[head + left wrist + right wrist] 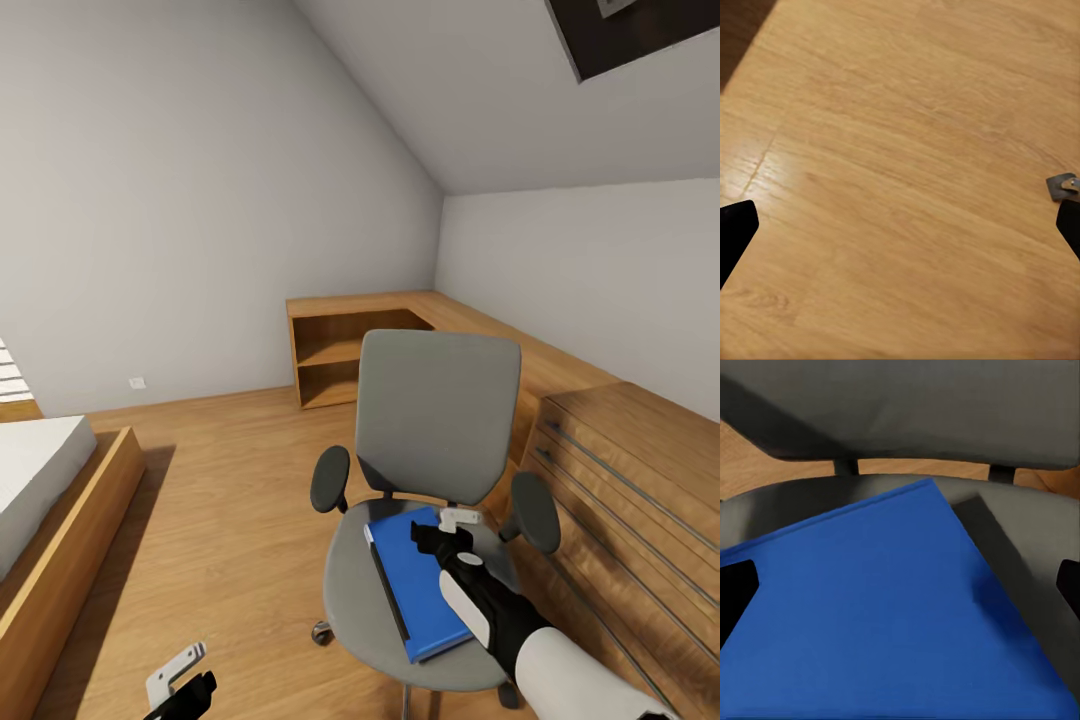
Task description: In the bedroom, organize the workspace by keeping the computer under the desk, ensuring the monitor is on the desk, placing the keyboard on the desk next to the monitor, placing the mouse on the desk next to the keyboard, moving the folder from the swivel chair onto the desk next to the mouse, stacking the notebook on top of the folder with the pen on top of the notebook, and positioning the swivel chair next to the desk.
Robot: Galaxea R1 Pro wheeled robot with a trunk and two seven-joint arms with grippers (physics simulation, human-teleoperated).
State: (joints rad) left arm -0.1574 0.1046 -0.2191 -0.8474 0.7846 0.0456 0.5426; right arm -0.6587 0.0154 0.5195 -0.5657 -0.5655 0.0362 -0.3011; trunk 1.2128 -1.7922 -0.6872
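Note:
The swivel chair (440, 410), with grey seat and back and black armrests, stands on the wood floor at centre right. The bright blue folder (415, 585) lies flat on its seat. My right gripper (450, 530) hovers open just above the folder's far end. In the right wrist view the folder (870, 615) spreads between the fingers of the right gripper (904, 585), with the chair's grey seat (1020, 532) behind it. My left gripper (180, 685) is low at the left, open over bare floor (900, 112). The desk, computer, monitor, keyboard, mouse, notebook and pen are out of view.
A wooden drawer chest (640, 480) stands close to the chair's right side. A low wooden shelf unit (340, 350) runs along the back wall into the corner. A bed with a wood frame (60, 540) is at the left. Open floor lies between bed and chair.

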